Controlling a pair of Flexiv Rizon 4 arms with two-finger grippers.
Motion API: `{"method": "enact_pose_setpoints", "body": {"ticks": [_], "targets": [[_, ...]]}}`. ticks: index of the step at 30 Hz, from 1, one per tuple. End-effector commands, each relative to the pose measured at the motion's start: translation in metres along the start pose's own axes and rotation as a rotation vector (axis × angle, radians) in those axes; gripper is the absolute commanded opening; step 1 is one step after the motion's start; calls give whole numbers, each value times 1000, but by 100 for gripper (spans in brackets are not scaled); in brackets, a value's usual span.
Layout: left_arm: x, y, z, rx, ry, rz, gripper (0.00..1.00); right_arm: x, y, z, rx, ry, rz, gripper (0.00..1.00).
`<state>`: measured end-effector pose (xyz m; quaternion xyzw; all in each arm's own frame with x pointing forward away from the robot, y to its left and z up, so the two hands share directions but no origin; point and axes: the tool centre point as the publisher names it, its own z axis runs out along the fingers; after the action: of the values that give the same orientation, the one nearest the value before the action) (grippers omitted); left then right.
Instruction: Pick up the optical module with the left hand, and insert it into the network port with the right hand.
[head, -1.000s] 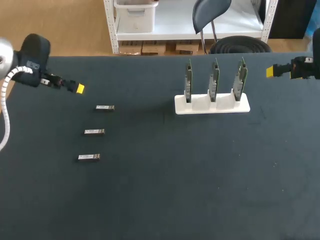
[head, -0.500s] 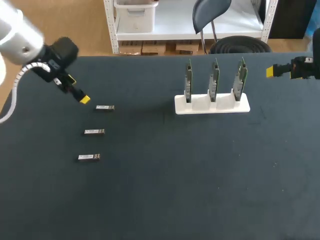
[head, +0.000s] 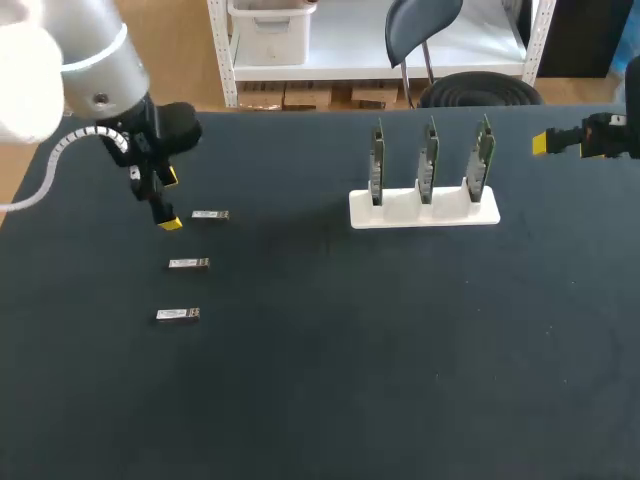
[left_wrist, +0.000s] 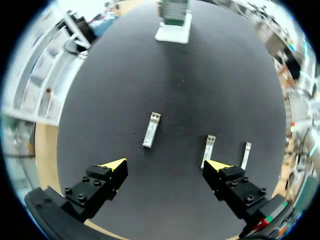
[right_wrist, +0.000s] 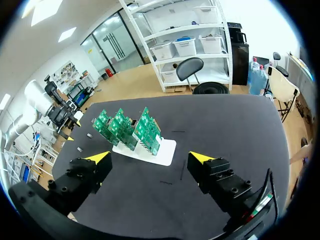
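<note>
Though untouched, three modules (head: 189, 264), three boards (head: 428, 160).

Left arm (head: 95, 70) comes in from the far-left corner with the wrist bent down. Left gripper (head: 170, 200) points downward, fingers spread wide; same in its wrist view (left_wrist: 165, 165). Right arm (head: 612, 135) sits at the right edge, roughly level. Right gripper (head: 541, 143) aims inward, fingers wide apart in its wrist view (right_wrist: 150, 158).

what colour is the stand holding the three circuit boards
White. The stand shows best in the head view, with three green boards upright in it.
</note>
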<state>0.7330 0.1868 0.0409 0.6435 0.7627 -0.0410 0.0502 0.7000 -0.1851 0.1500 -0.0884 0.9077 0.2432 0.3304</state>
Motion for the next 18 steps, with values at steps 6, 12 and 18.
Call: {"method": "enact_pose_setpoints", "body": {"ticks": [6,12,18], "targets": [[-11,19,22,-35,68,-5,100,0,0,0,0,0,0,100],[-11,26,38,-41,77,-38,100,0,0,0,0,0,0,100],[-15,29,45,-33,76,-6,100,0,0,0,0,0,0,100]]}}
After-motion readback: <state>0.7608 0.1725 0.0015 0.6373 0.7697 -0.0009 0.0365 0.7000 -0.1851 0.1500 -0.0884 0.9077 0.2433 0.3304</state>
